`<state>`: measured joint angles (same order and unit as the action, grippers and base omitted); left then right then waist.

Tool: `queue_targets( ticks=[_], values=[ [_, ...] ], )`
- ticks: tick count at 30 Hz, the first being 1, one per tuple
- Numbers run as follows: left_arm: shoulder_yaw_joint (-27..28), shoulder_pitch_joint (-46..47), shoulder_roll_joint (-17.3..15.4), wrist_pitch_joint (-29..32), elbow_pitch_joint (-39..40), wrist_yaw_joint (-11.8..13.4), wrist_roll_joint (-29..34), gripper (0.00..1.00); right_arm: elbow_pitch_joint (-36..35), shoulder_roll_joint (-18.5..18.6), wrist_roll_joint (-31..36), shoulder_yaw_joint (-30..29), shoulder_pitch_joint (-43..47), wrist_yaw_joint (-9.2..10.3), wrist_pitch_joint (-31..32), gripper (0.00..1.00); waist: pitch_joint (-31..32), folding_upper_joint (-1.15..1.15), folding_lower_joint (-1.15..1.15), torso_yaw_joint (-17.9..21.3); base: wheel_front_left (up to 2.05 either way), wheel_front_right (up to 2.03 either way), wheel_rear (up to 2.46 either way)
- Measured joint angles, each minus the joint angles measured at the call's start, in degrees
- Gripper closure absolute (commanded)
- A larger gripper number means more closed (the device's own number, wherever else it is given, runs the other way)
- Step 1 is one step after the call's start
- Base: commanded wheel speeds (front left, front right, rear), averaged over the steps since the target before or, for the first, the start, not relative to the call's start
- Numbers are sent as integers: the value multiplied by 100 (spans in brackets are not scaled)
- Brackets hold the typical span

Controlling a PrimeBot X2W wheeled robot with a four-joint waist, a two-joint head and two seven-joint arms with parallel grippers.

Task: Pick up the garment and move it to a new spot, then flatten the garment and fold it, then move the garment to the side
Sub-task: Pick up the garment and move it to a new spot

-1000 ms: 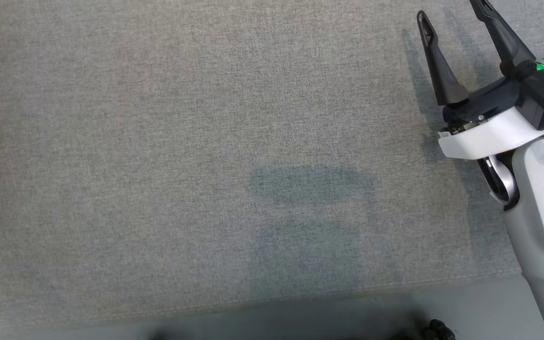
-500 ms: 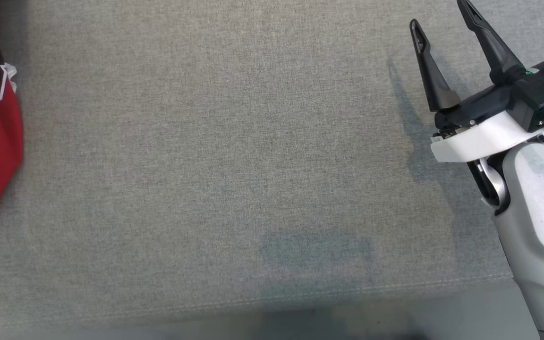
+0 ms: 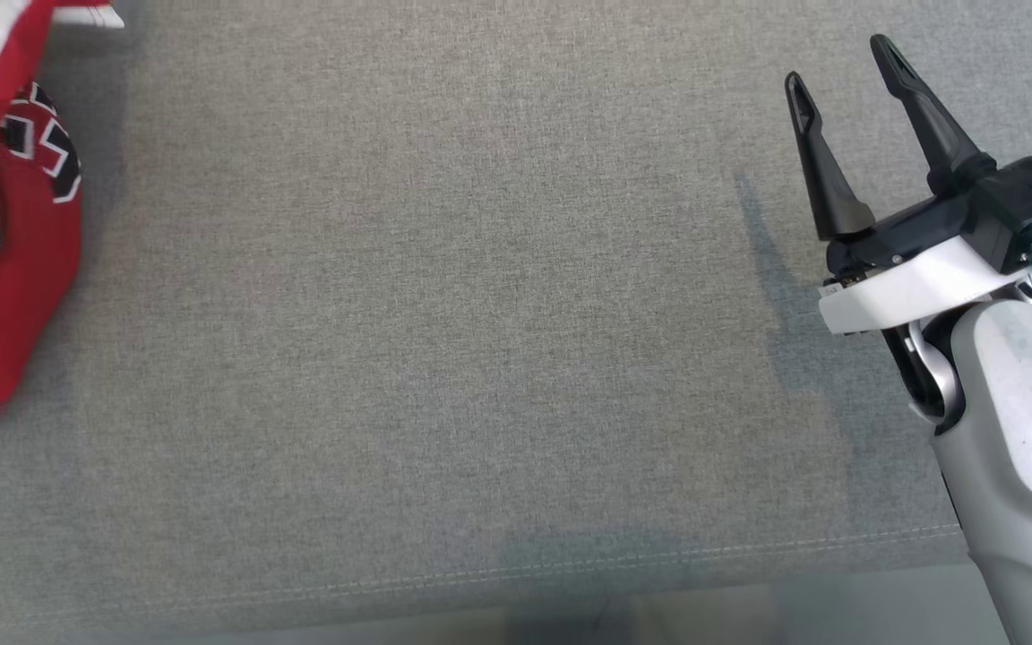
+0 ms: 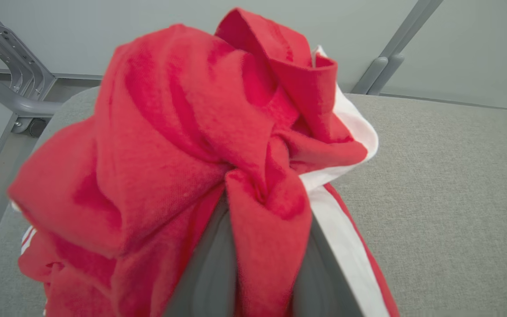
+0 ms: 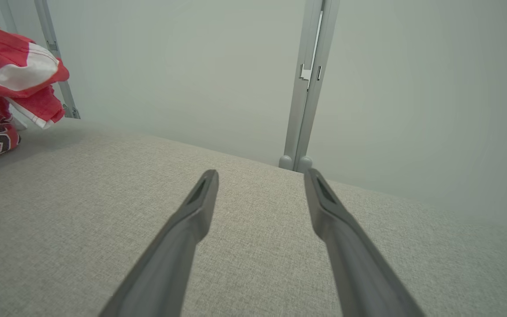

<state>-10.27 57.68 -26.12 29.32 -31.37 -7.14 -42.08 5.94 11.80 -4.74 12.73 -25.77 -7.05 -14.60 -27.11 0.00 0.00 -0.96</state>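
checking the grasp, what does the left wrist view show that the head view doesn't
Left wrist view: the left gripper shut on a bunched fold of the garment, with frame posts behind. Head view: the right gripper open over the grey fabric surface at the right, and a black-and-white print on the cloth. Both: the red-and-white garment and that surface.

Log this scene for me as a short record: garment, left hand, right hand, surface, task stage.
garment: red with white panels and black-and-white print, bunched, at the surface's left side
left hand: shut on garment, cloth wrapped over its fingers
right hand: open, empty, over the right side, apart from the garment
surface: grey woven fabric, seam along near edge
stage: garment gripped; not yet flattened or folded
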Motion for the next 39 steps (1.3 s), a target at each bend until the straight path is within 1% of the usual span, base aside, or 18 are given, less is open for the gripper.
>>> queue_targets(
  ticks=[3, 7, 9, 12, 15, 16, 17, 18, 19, 20, 21, 24, 27, 32, 33, 35, 36, 39],
  values=[
    [-122, -140, 0, 104, 31, 0, -114, 52, 18, -26, -58, -16, 80, 0, 0, 0, 94, 0, 0, -10, 0, 0, 0],
    [-303, -293, 0, 203, 98, 0, -321, 53, 21, -64, -97, -42, 142, 0, 0, 0, 202, 0, 0, -18, 0, 0, 0],
    [-389, -364, 1, 245, 152, 0, -368, 55, 25, -87, -109, -53, 164, 0, 0, 0, 244, 0, 0, -17, 0, 0, 0],
    [-543, -469, 2, 292, 275, 0, -443, 54, 30, -116, -140, -55, 168, 0, 0, 0, 298, 0, 0, -5, 0, 0, 0],
    [-691, -567, 5, 341, 385, 0, -546, 60, 32, -136, -155, -67, 192, 0, 0, 0, 345, 0, 0, 18, 0, 0, 0],
    [-728, -609, 7, 349, 409, 0, -606, 69, 32, -145, -158, -73, 202, 0, 0, 0, 358, 0, 0, 28, 0, 0, 0],
    [-760, -643, 7, 369, 415, 0, -666, 75, 32, -149, -165, -74, 214, 0, 0, 0, 369, 0, 0, 40, 0, 0, 0],
    [-793, -680, 2, 399, 423, 0, -686, 79, 33, -154, -166, -74, 229, 0, 0, 0, 379, 0, 0, 53, 0, 0, 0],
    [-812, -723, -3, 400, 424, 0, -691, 79, 33, -165, -170, -73, 237, 0, 0, 0, 386, 0, 0, 69, 0, 0, 0],
    [-824, -760, -19, 400, 423, 0, -691, 75, 33, -181, -174, -73, 243, 0, 0, 0, 392, 0, 0, 87, 0, 0, 0],
    [-838, -789, -51, 400, 425, 0, -690, 58, 33, -194, -174, -71, 249, 0, 0, 0, 396, 0, 0, 106, 0, 0, 0],
    [-839, -828, -207, 399, 425, 0, -690, 58, 26, -212, -175, -73, 249, 0, 0, 0, 396, 0, 0, 170, 0, 0, 0],
    [-804, -836, -270, 392, 411, 0, -699, 58, 25, -220, -175, -75, 252, 0, 0, 0, 383, 0, 0, 241, 0, 0, 0],
    [-844, -847, -253, 347, 415, 0, -776, 50, 29, -227, -180, -90, 285, 0, 0, 0, 360, 0, 0, 364, 0, 0, 0],
    [-851, -847, -234, 332, 416, 0, -776, 44, 30, -227, -180, -93, 293, -1, 0, 0, 361, 0, 0, 387, 0, 0, 0],
    [-882, -847, -227, 334, 428, 0, -776, 20, 27, -226, -180, -99, 301, -1, 0, 0, 365, 0, 0, 425, 0, 0, 0],
    [-896, -847, -250, 334, 431, 0, -770, 14, 22, -227, -180, -99, 301, -1, 0, 0, 362, 0, 0, 443, 0, 0, 0],
    [-870, -847, -379, 332, 403, 0, -753, 8, -13, -231, -180, -107, 299, -1, 0, 0, 321, 0, 0, 489, 0, 0, 0]
  ],
)
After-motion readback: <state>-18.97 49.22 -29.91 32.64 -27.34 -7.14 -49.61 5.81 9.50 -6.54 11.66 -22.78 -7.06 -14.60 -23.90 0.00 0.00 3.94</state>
